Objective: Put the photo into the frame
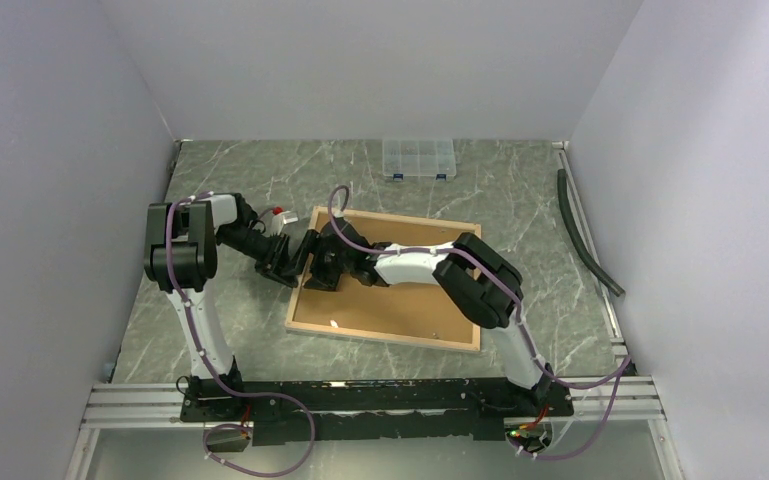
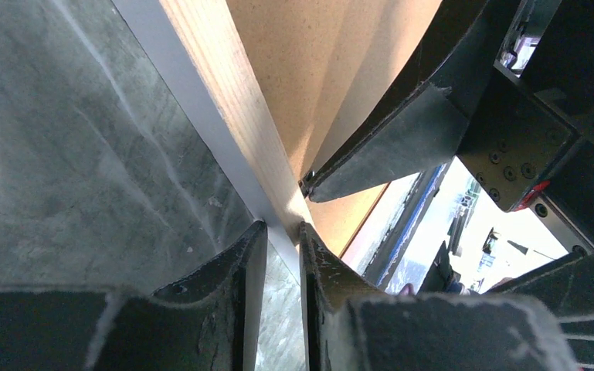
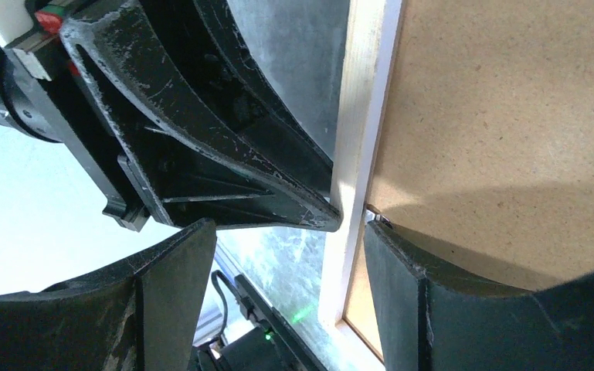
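**Frame pinched at its left rail**

The left gripper is seen nearly closed, clamped on the light-wood rail of the one frame, which is laid back-up mid-table with its front hidden. One brown backing board is counted inside. The right gripper is spread wide astride that rail, nothing held.

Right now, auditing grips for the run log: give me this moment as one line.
left fingers: pinching frame border | right fingers: open, straddling border | frame: back up, backing board in | photo: unseen
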Controlling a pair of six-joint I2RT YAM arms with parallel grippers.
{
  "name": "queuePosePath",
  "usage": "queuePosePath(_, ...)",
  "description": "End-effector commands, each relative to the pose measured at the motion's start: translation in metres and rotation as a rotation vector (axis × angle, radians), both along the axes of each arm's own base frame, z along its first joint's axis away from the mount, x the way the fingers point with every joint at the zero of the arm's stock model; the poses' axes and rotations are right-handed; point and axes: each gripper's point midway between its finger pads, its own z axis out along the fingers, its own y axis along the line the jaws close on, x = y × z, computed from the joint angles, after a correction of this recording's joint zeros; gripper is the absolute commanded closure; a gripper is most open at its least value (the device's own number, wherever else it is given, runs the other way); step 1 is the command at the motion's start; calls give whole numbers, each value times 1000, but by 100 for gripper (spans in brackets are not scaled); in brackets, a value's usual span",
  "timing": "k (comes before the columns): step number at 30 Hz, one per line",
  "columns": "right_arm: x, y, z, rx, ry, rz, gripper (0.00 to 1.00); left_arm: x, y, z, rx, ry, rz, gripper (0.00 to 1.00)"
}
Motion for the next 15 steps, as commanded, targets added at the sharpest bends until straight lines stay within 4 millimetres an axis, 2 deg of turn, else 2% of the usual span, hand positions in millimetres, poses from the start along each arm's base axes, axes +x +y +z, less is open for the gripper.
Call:
queuePosePath(1, 13, 9, 51, 110, -146, -10, 26, 4, 4, 8, 1, -64, -21, 73)
queuePosePath(5, 26, -3, 85, 126, -241, -10, 22, 9, 13, 19, -10, -77, -10, 73)
queuePosePath(7, 34, -19, 102, 125, -293, -28, 19, 13, 20, 24, -3, -97, -8, 72)
queuePosePath(9, 43, -45, 111, 89, -324, -56, 16, 16, 28, 29, -1, -107, -2, 72)
queuePosePath(10, 48, -61, 116, 69, -337, -76, 14, 17, 30, 30, 4, -108, -5, 71)
queuePosePath(13, 70, -133, 116, -41, -338, -190, 9, 16, 36, 28, 35, -128, -22, 71)
queuePosePath(15, 81, -194, 114, -157, -332, -288, 5, 17, 39, 22, 73, -146, -30, 71)
